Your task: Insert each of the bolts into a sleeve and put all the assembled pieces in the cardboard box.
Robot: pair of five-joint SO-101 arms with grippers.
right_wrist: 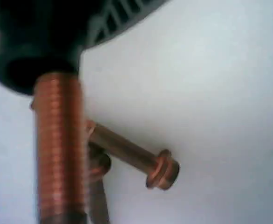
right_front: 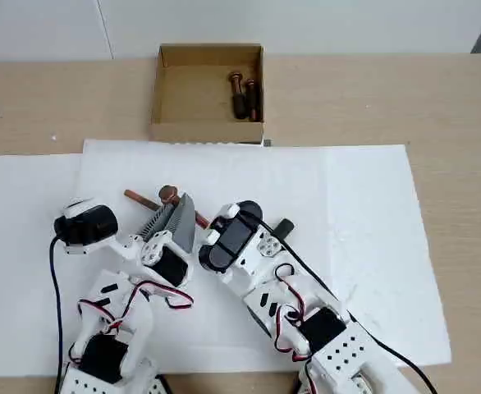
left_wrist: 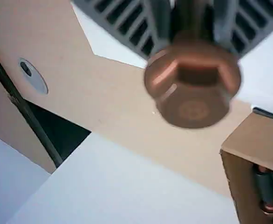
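Note:
My left gripper (right_front: 175, 220) is shut on a copper bolt (left_wrist: 192, 84), whose hex head (right_front: 168, 194) points toward the box. My right gripper (right_front: 212, 230) sits close beside it, shut on a black sleeve (right_wrist: 29, 46). A copper threaded shank (right_wrist: 59, 149) sticks out of that sleeve. A second bolt (right_front: 139, 198) lies loose on the white paper just left of the left gripper; its flanged head (right_wrist: 162, 169) shows past the threaded shank. The cardboard box (right_front: 208, 131) stands at the back, holding two assembled pieces (right_front: 245, 94) against its right wall.
White paper (right_front: 347, 230) covers the table in front of the box, with bare room on its right half. A short black cylinder (right_front: 283, 228), like a sleeve, lies beside the right arm. The box corner (left_wrist: 257, 140) and its contents (left_wrist: 267, 191) are in the left wrist view.

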